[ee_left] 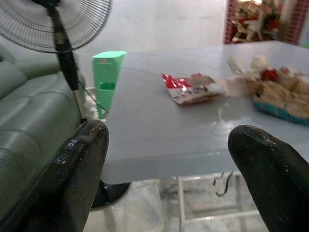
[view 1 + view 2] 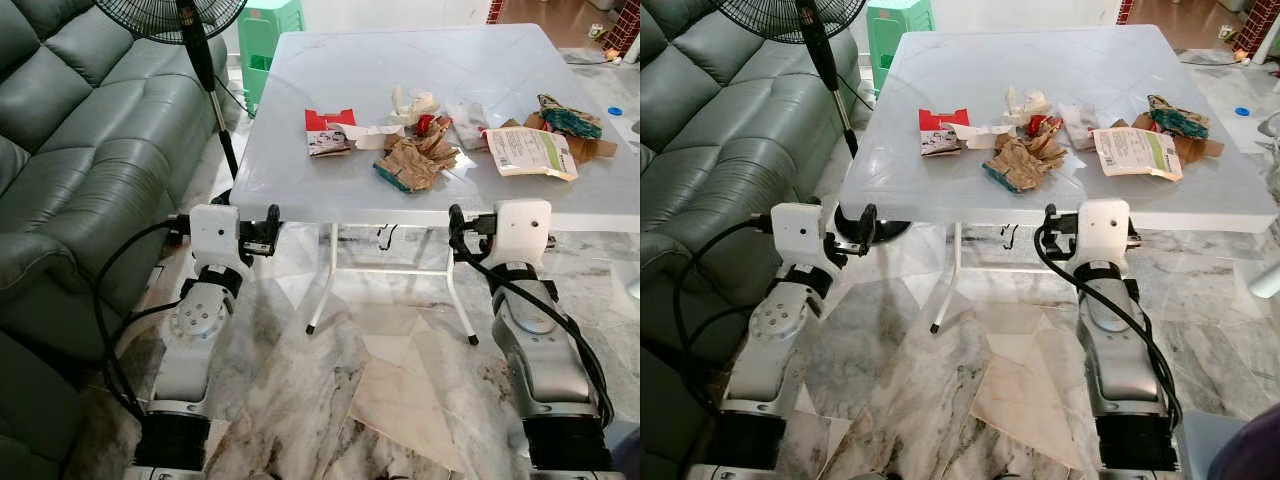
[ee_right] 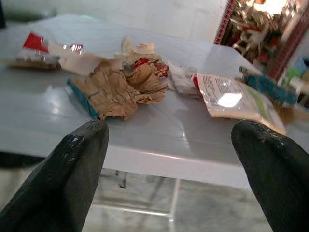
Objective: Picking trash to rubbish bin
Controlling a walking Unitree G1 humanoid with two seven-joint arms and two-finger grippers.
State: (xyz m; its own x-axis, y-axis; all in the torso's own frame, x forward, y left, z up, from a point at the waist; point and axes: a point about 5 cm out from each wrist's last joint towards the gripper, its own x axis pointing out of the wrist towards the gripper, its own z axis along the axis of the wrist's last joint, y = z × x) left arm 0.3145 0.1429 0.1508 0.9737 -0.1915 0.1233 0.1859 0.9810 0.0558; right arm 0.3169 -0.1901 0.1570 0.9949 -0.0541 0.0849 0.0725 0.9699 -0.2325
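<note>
Both hands spread, empty, at the worktop's near edge: left hand faces the red wrapper, right hand the crumpled brown paper (head views show the sofa).

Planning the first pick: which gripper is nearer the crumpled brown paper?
Right. The right gripper sits at the table edge just below the crumpled brown paper; the left gripper is farther off, toward the table's left corner.

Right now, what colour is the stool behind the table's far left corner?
Green. The stool shows best in the left eye view, beside the fan.
</note>
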